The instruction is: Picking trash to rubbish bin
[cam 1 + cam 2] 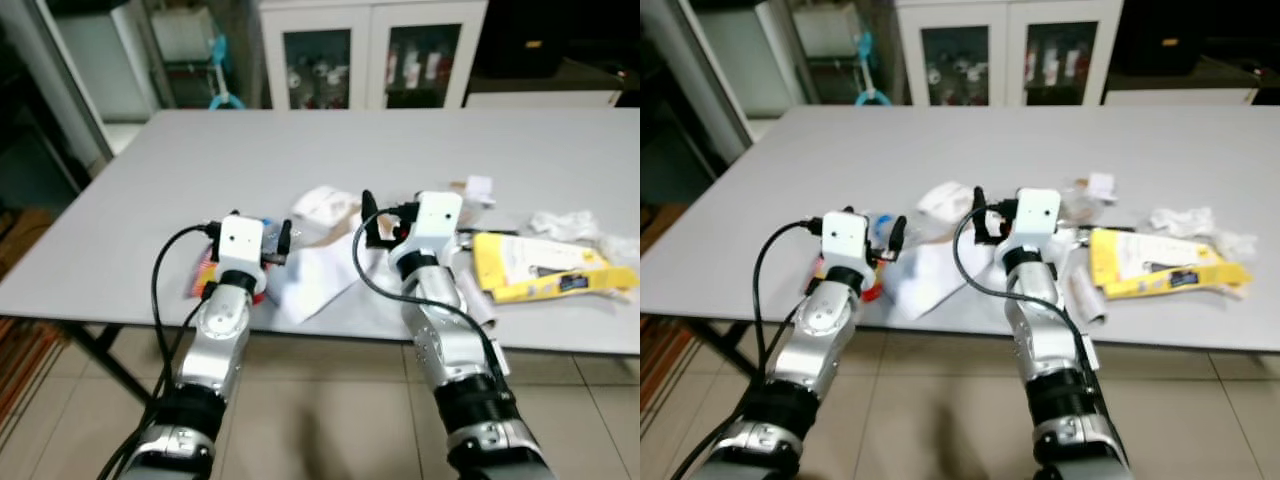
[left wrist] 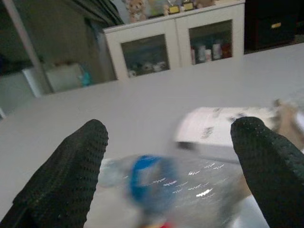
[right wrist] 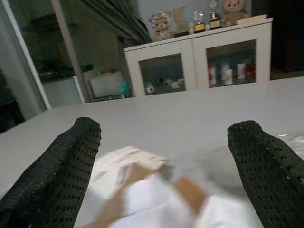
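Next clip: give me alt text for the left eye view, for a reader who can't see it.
Two silver robot arms reach over the near edge of a grey table strewn with trash. The left gripper hovers open over a clear plastic bottle and the right gripper is open above white paper. A yellow package lies to the right, with a white glass-door cabinet behind.

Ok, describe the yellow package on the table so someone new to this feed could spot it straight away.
Start at the grey table and go to the litter along its near edge, on the robot's right. Past the right gripper lies the yellow package, flat, with white printed panels. It is the largest yellow item; the crumpled pieces around it are white.
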{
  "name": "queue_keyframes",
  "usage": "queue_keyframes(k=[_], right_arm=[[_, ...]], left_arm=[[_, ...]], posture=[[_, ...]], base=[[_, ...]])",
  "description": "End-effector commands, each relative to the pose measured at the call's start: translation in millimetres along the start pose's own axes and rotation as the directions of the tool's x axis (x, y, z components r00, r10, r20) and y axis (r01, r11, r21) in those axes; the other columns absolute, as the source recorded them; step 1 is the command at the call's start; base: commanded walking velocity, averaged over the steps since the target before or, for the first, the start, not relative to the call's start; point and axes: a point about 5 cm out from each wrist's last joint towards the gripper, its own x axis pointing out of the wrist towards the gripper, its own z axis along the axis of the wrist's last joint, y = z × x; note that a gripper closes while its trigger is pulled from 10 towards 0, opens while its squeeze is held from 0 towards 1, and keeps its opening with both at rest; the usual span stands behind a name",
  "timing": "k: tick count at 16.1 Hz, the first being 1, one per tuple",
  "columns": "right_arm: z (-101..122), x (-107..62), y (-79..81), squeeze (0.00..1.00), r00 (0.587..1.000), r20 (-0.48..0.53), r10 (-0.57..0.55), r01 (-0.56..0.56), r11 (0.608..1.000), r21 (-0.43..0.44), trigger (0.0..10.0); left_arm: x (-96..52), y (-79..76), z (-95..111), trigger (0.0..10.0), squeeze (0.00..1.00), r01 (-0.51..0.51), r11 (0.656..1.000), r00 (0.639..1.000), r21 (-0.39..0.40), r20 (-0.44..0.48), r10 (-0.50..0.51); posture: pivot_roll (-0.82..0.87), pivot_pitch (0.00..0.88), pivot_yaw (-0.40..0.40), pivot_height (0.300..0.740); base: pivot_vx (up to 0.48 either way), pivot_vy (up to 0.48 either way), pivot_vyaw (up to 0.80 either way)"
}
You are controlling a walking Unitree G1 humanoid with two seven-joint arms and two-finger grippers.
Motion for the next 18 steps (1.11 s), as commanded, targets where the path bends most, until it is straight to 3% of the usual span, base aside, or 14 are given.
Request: queue_keyframes(k=[1,7,9,11,13,14,17,18], right_arm=[[4,3.0,3.7,0.0,1.0,0.005,0.008,-0.008,1.0,0.002,10.0],[3,3.1,4.3,0.0,1.0,0.004,0.009,-0.009,1.0,0.003,10.0],[3,2.9,5.1,0.0,1.0,0.003,0.011,-0.011,1.0,0.004,10.0],[2,2.3,5.8,0.0,1.0,0.001,0.012,-0.012,1.0,0.005,10.0],[2,1.8,6.3,0.0,1.0,0.0,0.013,-0.013,1.0,0.007,10.0],[2,1.5,7.0,0.0,1.0,0.0,0.015,-0.015,1.0,0.007,10.0],[1,1.5,8.5,0.0,1.0,-0.002,0.02,-0.02,1.0,0.009,10.0],[1,1.6,8.4,0.0,1.0,-0.003,0.02,-0.02,1.0,0.009,10.0]], left_arm=[[2.3,5.1,5,10.0,0.0,-0.009,1.0,1.0,0.017,0.02,0.009],[3.7,6.3,11,10.0,0.0,-0.012,1.0,0.999,0.021,0.051,0.011],[9.3,11.2,20,10.0,0.0,0.008,0.998,0.997,0.057,0.074,-0.012],[18.8,26.7,35,10.0,0.0,0.009,0.992,0.995,0.122,0.098,-0.021],[26.6,47.5,51,10.0,0.0,-0.064,0.981,0.992,0.182,0.116,0.044],[27.9,56.8,58,10.0,0.0,-0.11,0.978,0.988,0.175,0.124,0.089],[22.3,59.8,53,10.0,0.0,-0.156,0.981,0.984,-0.117,0.063,0.164],[17.8,58.8,38,10.0,0.0,-0.208,0.942,0.978,-0.264,-0.035,0.206]], posture=[[0.04,0.0,0.064,0.74],[0.05,0.0,0.064,0.74],[0.05,0.0,0.065,0.74],[0.05,0.0,0.068,0.74],[0.06,0.0,0.071,0.74],[0.06,0.0,0.071,0.74],[0.06,0.005,0.072,0.74],[0.06,0.007,0.071,0.74]], base=[[0.394,0.0,0.0],[0.0,0.0,0.0],[0.0,0.0,0.0],[0.0,0.0,0.0],[0.0,0.0,0.0],[0.0,0.0,0.0],[0.0,0.0,0.0],[0.0,0.0,0.0]])
